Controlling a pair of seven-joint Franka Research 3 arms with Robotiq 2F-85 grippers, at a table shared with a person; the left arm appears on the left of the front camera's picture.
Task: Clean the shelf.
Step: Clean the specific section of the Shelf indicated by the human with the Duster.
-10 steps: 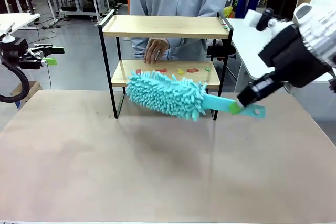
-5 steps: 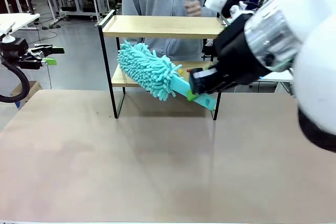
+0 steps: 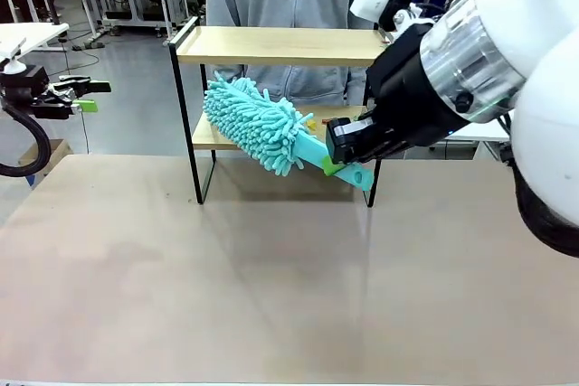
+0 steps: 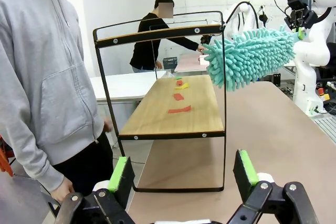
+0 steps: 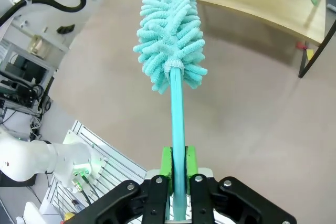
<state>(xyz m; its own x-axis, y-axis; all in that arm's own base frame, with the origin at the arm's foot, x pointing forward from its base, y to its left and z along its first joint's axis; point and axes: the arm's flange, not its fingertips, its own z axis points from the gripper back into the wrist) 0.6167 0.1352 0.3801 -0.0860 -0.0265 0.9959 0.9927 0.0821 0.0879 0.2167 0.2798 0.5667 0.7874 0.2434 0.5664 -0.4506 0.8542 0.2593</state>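
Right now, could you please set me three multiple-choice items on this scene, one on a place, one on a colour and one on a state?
1. Where is the fluffy head of the duster relative to the shelf?
A. Lying flat on the table.
B. Resting on the top board.
C. Held in the air at its front, below the top board.

2. What colour is the duster?
A. Teal.
B. Orange.
C. White.

3. How is the left gripper?
A. Shut on the duster.
B. Open, holding nothing.
C. Shut on a cloth.

Answers:
1 C: the left wrist view shows the head hanging by the front frame, between the heights of the two boards.
2 A: head and handle are both teal.
3 B: its green pads stand wide apart with nothing between them, while the right gripper clamps the handle.
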